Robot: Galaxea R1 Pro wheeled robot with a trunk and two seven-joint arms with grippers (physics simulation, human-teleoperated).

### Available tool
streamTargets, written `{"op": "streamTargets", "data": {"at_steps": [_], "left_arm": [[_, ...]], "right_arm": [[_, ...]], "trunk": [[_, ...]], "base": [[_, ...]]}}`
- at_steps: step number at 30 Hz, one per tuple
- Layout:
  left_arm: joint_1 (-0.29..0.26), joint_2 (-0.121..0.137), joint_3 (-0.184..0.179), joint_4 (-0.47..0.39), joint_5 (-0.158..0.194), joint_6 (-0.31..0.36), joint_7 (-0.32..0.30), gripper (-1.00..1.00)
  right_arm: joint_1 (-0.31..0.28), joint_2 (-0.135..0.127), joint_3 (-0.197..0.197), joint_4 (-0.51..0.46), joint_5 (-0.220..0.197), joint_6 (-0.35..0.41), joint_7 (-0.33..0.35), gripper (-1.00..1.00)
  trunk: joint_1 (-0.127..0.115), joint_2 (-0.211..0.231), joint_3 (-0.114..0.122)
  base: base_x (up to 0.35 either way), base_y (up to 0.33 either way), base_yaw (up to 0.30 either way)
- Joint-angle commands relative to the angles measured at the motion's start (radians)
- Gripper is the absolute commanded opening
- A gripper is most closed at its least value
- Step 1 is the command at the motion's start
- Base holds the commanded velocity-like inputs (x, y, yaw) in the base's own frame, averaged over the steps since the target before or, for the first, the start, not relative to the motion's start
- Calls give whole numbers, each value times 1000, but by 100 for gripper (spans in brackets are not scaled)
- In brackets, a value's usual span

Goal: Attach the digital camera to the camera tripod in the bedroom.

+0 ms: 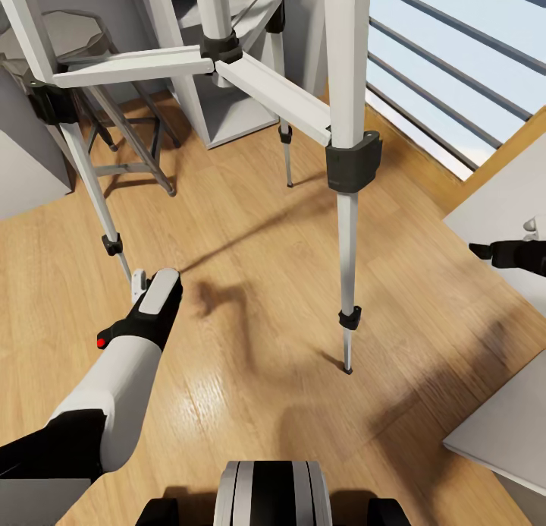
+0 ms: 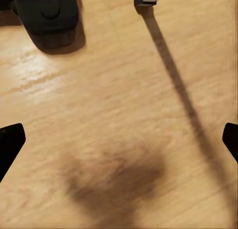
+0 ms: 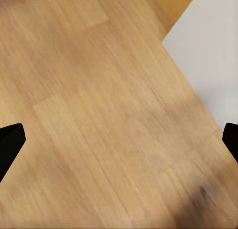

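tripod: tall silver-legged camera tripod (image 1: pixel 349 154) with black joints, feet on light wooden plank floor (image 1: pixel 250 283)
left gripper (image 2: pixel 119 140): jaws wide apart, empty
right gripper (image 3: pixel 119 140): jaws wide apart, empty

floor (image 1: pixel 250 283): light wooden planks, glossy patches, soft dark shadows across it
window (image 1: pixel 455 70): tall, horizontal bars, bright pale light outside, wood frame at its base meets the floor
stool (image 1: pixel 114 124): small grey metal, well left of the window
white shelf unit (image 1: pixel 220 108): between stool and window
pale grey furniture slabs (image 1: pixel 500 207): below the window, on the floor
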Motion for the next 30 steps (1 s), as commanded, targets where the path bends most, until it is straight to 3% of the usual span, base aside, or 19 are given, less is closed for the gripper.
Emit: {"op": "streamTargets", "data": {"at_steps": [1,30], "left_arm": [[0,-1,2,-1,5,-5,0,100],[-7,39,9,1,5,-16,-1,100]], "right_arm": [[-1,0,0,-1,6,4,7,100],[6,-4,-3,-1,7,4,7,100]], "trunk": [[0,0,-1],[0,0,-1]], "base": [[0,0,0],[0,0,0]]}}
